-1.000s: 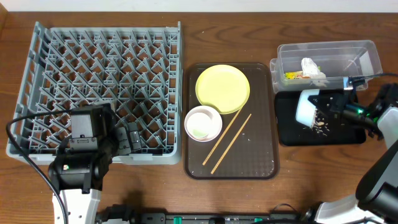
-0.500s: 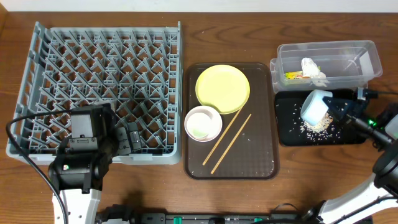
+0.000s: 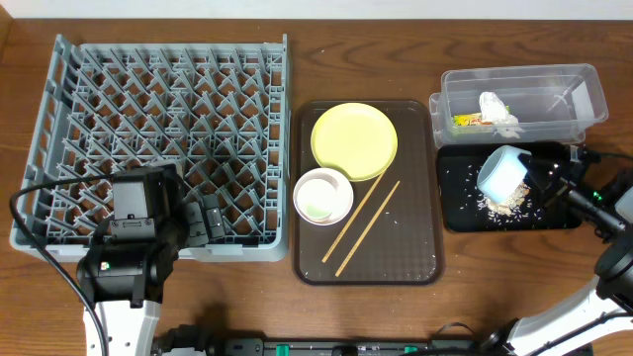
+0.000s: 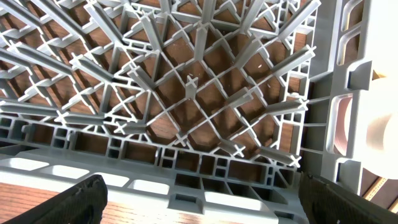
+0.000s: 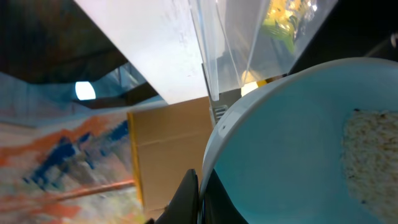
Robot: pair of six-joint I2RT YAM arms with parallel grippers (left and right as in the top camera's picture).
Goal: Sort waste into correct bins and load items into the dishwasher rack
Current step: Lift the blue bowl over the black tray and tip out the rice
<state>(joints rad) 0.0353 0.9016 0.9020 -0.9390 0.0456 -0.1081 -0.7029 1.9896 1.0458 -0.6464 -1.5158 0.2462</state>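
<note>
Right gripper (image 3: 544, 181), clamped on the rim of the light blue bowl (image 3: 502, 172) over the black tray (image 3: 456, 214), still holds it tipped on its side; rice scraps (image 3: 506, 205) are now dumped in the tray with some stuck inside the bowl, and the left gripper (image 4: 205, 202) sits open at the dishwasher rack (image 3: 158, 109).

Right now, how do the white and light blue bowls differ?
The white bowl sits upright on the brown tray, free; the light blue bowl is held tilted over the black tray by the right gripper. Rice scraps cling inside the blue one, not visibly the white. Both are round.
</note>
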